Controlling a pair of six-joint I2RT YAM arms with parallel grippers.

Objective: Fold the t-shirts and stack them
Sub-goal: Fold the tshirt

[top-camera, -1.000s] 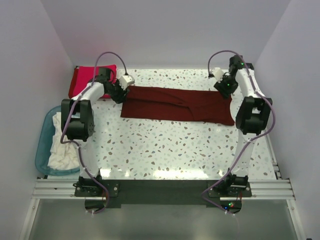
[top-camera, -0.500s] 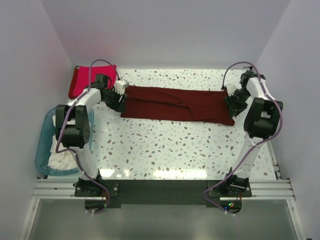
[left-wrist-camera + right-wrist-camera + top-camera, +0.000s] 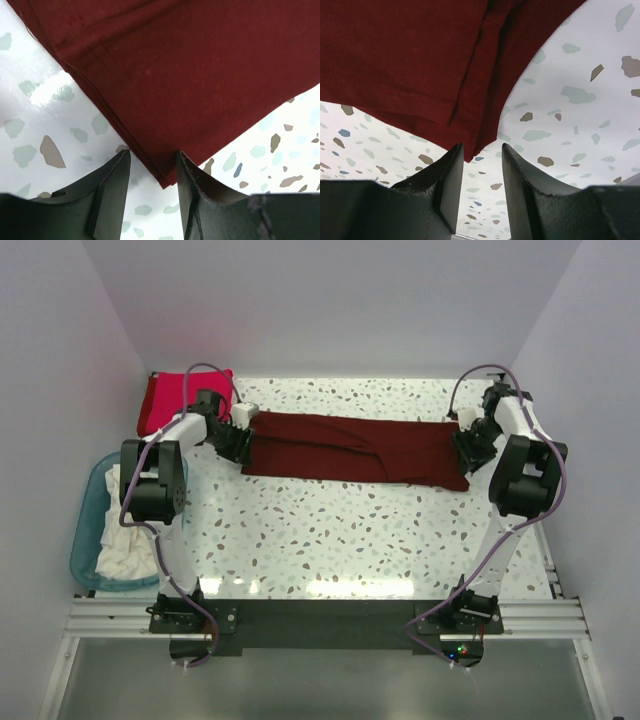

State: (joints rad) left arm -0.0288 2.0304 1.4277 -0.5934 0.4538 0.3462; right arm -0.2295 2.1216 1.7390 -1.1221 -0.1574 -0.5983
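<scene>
Your maroon t-shirt [image 3: 350, 448] lies flat as a long strip across the far half of the table [image 3: 330, 530]. The crimson t-shirt [image 3: 165, 400] sits in the far-left corner behind the left arm, and the blue tub [image 3: 85, 530] off the left edge holds crumpled white t-shirts [image 3: 125, 545]. The left gripper [image 3: 151, 155] stands spread astride the strip's near-left corner and the right gripper [image 3: 481, 147] spread at its near-right corner, neither pinching; a second ago both sat at the far edge, and the cloth has not shifted.

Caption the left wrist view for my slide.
Left gripper, jaws parted, at a corner of the maroon t-shirt on speckled table.
</scene>
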